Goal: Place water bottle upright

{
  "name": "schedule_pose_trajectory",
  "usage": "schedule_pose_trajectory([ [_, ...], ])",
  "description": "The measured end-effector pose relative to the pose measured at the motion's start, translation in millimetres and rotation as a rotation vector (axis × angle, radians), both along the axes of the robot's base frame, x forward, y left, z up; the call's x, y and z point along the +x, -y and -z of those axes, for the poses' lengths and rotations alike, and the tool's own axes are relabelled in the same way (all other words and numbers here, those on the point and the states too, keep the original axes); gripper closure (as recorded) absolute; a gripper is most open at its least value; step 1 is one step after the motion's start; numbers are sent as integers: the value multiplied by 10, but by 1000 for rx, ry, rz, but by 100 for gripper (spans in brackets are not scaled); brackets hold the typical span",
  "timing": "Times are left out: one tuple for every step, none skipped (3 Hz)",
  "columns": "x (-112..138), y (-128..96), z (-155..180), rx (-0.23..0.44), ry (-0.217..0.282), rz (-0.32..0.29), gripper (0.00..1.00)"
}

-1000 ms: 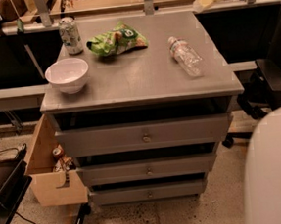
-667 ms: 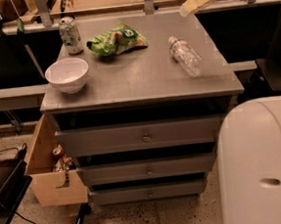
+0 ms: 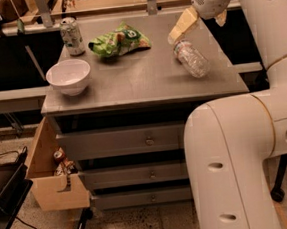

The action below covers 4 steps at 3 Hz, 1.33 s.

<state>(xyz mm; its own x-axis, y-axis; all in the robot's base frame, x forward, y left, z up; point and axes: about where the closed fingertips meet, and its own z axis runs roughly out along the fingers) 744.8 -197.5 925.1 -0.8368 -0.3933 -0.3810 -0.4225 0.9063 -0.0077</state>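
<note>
Cabinet top point(image 3: 141, 84): bottle point(image 3: 193, 59) lies right, our gripper point(image 3: 197, 29) spread wide over far end; we risk rolling it off edge.

The grey bench point(image 3: 145, 78) carries a white bowl point(image 3: 69, 77) front left, a soda can point(image 3: 71, 36) (upright) back left, a green snack bag point(image 3: 119, 40) beside it, and the water bottle point(image 3: 192, 58) on its side at right, the claw point(image 3: 185, 23) just above its far end.
</note>
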Motion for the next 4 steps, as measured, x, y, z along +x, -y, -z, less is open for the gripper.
schedule_pose_trajectory([
  [-10,14,150,-64,-46,-14,0],
  [25,-47,335,-103,-83,-54,0],
  [55,-90,497,-128,-112,-89,0],
  [83,-163,659,-140,-140,-125,0],
])
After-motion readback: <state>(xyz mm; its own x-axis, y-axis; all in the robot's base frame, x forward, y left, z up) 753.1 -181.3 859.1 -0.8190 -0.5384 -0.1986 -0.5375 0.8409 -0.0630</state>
